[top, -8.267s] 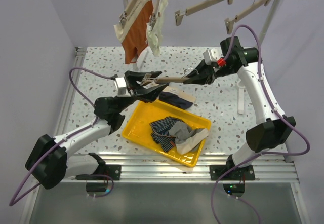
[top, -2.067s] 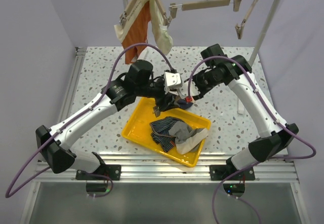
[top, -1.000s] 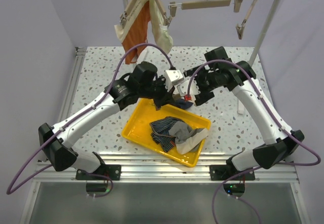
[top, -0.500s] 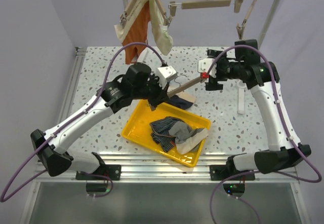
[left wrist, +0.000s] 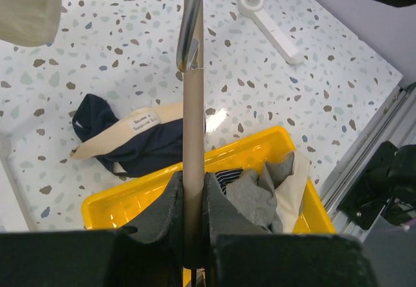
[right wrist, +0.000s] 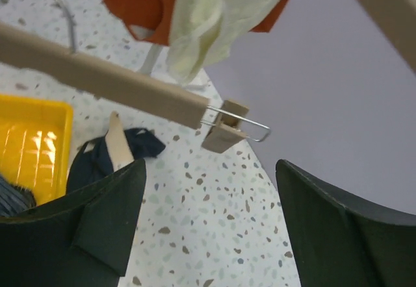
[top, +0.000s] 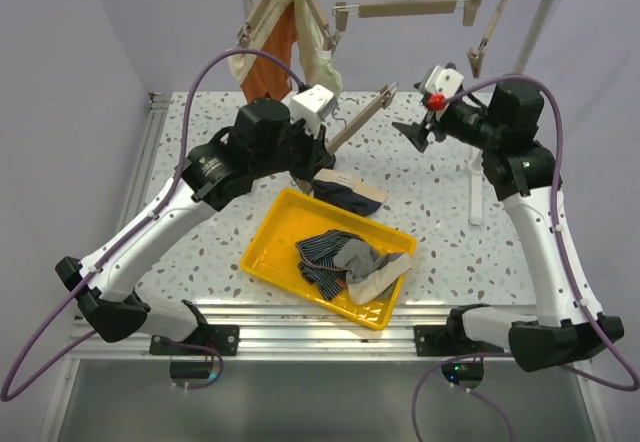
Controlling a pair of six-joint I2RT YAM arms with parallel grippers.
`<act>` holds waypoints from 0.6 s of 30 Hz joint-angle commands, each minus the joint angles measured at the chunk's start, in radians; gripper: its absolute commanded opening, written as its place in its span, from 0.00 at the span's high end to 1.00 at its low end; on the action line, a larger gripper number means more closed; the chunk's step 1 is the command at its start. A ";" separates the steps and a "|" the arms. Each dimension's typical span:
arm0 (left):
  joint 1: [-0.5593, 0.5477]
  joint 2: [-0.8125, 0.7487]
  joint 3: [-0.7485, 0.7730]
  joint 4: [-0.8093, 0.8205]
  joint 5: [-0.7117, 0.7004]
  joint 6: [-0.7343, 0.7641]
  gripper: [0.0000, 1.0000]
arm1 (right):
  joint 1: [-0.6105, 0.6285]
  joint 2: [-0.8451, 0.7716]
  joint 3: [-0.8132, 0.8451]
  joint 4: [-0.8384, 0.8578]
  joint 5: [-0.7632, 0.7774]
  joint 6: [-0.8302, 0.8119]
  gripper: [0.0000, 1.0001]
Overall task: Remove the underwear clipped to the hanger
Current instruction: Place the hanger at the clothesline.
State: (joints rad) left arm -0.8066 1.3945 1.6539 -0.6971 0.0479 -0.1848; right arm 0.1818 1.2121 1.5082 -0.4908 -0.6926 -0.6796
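The left gripper [left wrist: 192, 219] is clamped on an emptied wooden hanger [top: 360, 119], its bar slanting up toward the right gripper [top: 415, 134], whose fingers stand apart, holding nothing. The orange-red underwear [top: 272, 62] and pale cream-green underwear [top: 322, 62] hang clipped on the rail up and left, nearer the left arm.

A tray [top: 262, 252] sat on the worktop [top: 190, 162] before the rack [top: 530, 32]. Briefs [top: 350, 262] lay in it. Another pair [top: 345, 194] lay just behind it.

Illumination bright, even, diffuse; shadows soft; glare spot on the glossy yellow plastic tray [left wrist: 214, 163]; near dark gripper fingers [right wrist: 97, 228] blurred in wrist views.
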 commanded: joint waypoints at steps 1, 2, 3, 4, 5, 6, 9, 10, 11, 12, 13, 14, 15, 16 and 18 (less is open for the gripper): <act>-0.002 0.012 0.047 0.011 -0.071 -0.079 1.00 | -0.010 0.032 0.020 0.323 0.109 0.378 0.19; -0.002 0.017 0.046 0.014 -0.082 -0.087 1.00 | -0.011 0.041 0.024 0.375 0.119 0.414 0.25; -0.002 0.018 0.044 0.016 -0.088 -0.094 1.00 | -0.012 0.050 0.029 0.398 0.128 0.442 0.30; -0.002 0.018 0.043 0.021 -0.092 -0.110 1.00 | -0.012 0.056 0.038 0.422 0.154 0.500 0.35; -0.002 0.018 0.038 0.022 -0.100 -0.117 1.00 | -0.012 0.070 0.043 0.473 0.171 0.532 0.43; -0.002 0.015 0.034 0.025 -0.105 -0.123 1.00 | -0.010 0.079 0.058 0.488 0.177 0.560 0.49; -0.002 -0.003 0.001 0.051 -0.125 -0.151 1.00 | -0.010 0.138 0.121 0.569 0.192 0.707 0.64; -0.003 -0.011 -0.014 0.071 -0.129 -0.154 1.00 | -0.011 0.161 0.142 0.580 0.189 0.742 0.67; -0.002 -0.020 -0.019 0.077 -0.131 -0.157 1.00 | -0.012 0.185 0.167 0.606 0.185 0.777 0.72; -0.002 -0.022 -0.020 0.083 -0.132 -0.163 1.00 | -0.010 0.242 0.231 0.607 0.185 0.832 0.75; -0.002 -0.022 -0.017 0.084 -0.132 -0.163 1.00 | -0.005 0.271 0.269 0.591 0.186 0.856 0.78; -0.002 -0.022 -0.014 0.081 -0.135 -0.165 1.00 | 0.001 0.300 0.314 0.568 0.206 0.871 0.83; -0.003 -0.023 -0.016 0.076 -0.140 -0.166 1.00 | 0.007 0.363 0.398 0.545 0.218 0.883 0.85; -0.002 -0.025 -0.016 0.073 -0.149 -0.166 1.00 | 0.024 0.385 0.435 0.503 0.235 0.884 0.86; -0.002 -0.031 -0.022 0.080 -0.161 -0.174 1.00 | 0.038 0.417 0.487 0.495 0.268 0.865 0.86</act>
State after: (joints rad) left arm -0.8066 1.4029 1.6337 -0.6857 -0.0765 -0.3305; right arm 0.1921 1.5929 1.9030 0.0090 -0.4885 0.1127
